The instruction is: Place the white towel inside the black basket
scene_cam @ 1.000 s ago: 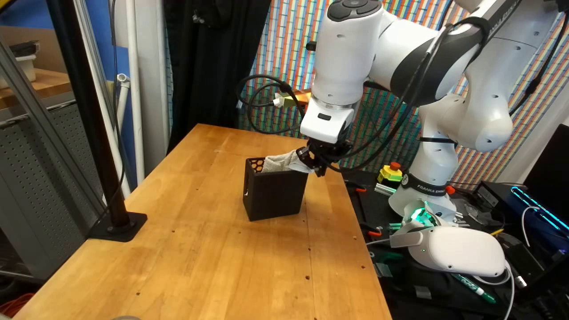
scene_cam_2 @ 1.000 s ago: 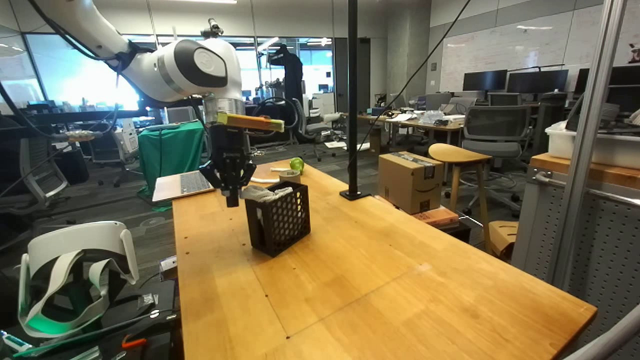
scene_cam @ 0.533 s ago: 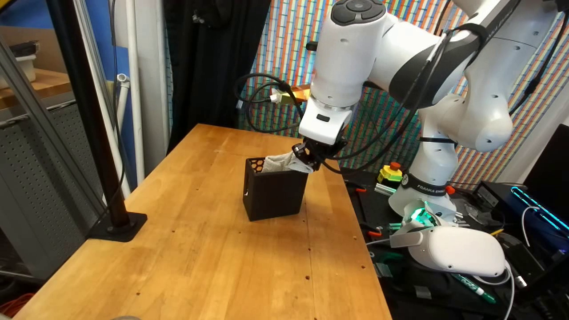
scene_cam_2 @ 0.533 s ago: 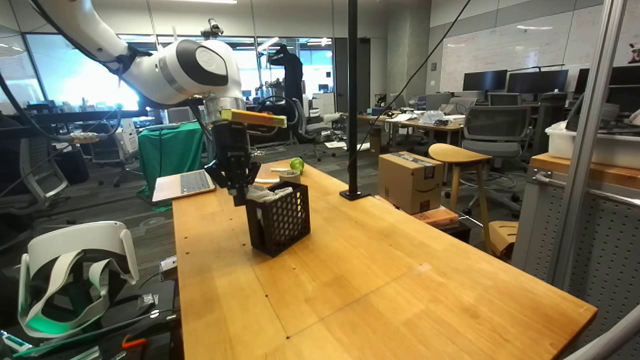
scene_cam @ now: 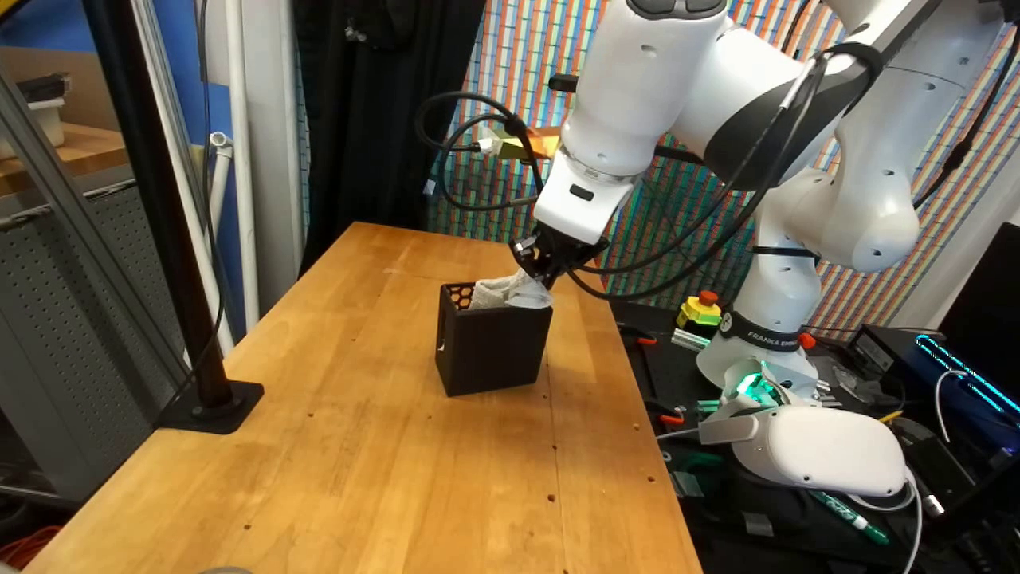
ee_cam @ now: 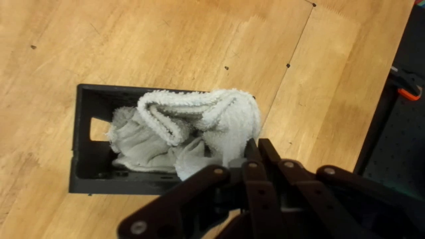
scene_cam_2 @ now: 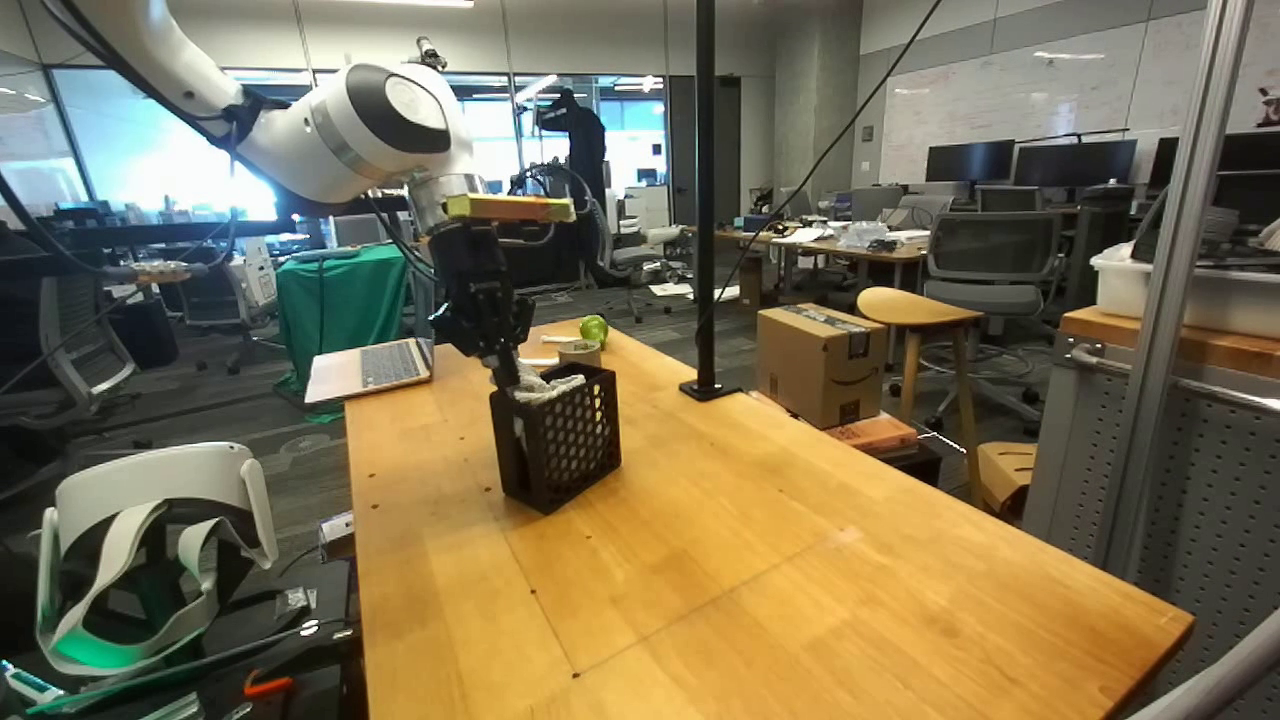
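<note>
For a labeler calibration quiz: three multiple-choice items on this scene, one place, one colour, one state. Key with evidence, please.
1. Where is the white towel relative to the black basket?
A. underneath it
B. inside, part showing above the rim
C. wholly outside it

2. What colour is the emergency-stop button?
A. red
B. blue
C. white

3. How does the gripper stand?
A. wide open
B. half open
C. closed

Key:
1 B: the wrist view shows folds between the walls, and both exterior views show some above the rim.
2 A: it shows red in an exterior view.
3 C: the jaws stand almost together in the wrist view.
</note>
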Controlling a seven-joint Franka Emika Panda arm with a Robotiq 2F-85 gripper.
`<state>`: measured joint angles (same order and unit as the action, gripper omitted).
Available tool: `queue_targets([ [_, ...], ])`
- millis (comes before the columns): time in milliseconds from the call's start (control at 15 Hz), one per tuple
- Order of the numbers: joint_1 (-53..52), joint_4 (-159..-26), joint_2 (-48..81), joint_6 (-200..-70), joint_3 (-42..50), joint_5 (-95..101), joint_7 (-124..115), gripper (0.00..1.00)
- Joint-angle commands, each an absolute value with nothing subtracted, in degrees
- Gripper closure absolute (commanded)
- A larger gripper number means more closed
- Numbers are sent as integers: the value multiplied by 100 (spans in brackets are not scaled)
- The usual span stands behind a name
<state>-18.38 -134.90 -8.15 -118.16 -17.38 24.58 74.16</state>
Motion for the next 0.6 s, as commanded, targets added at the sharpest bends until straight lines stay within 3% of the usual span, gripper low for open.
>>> queue_targets([
  [0,-1841,-13560,-896,-12392,-1713,2589,7253,91],
  [533,-1769,-13571,-772,-12725,-1666,2641,7168,91],
])
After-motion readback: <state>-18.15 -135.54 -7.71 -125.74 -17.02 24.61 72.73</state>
